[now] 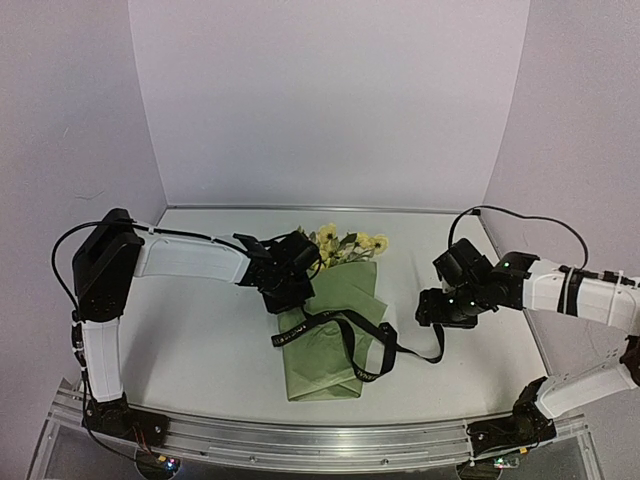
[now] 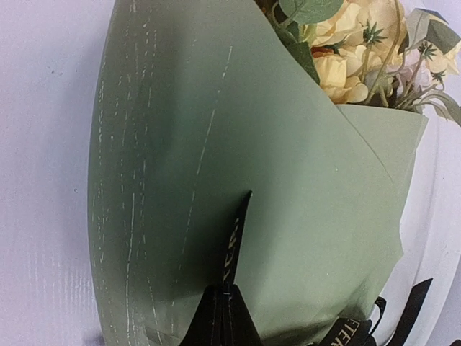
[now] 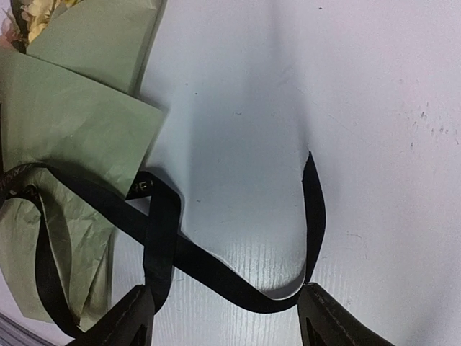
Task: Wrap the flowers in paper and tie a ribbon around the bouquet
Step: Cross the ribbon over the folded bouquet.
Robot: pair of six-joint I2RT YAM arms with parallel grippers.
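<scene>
We have the white table (image 1: 200, 340) with the bouquet (image 1: 315, 365) lying flat at centre frame in the top view, blooms toward the back wall. The paper (image 2: 180, 144) is olive green, wrapped as a cone. It fills the left wrist view, which shows fine pale scuff lines that the top view can't resolve. The ribbon (image 3: 162, 238) is black. It crosses the cone's middle, loops, and trails off right onto bare table. The flowers (image 1: 348, 244) stick out of the cone's top, upper centre of the top view.

The left gripper (image 2: 223, 306) sits at the cone's upper-left edge. Only its wrist view shows the fingers clenched on a short ribbon strip standing against the paper; from above, the gripper body hides that pinch. The right gripper (image 3: 225, 292) is right of the bouquet, over the ribbon tail. Its wrist view shows fingers spread wide, grasping nothing. The tail curves on the table between them, cut end lifted.
</scene>
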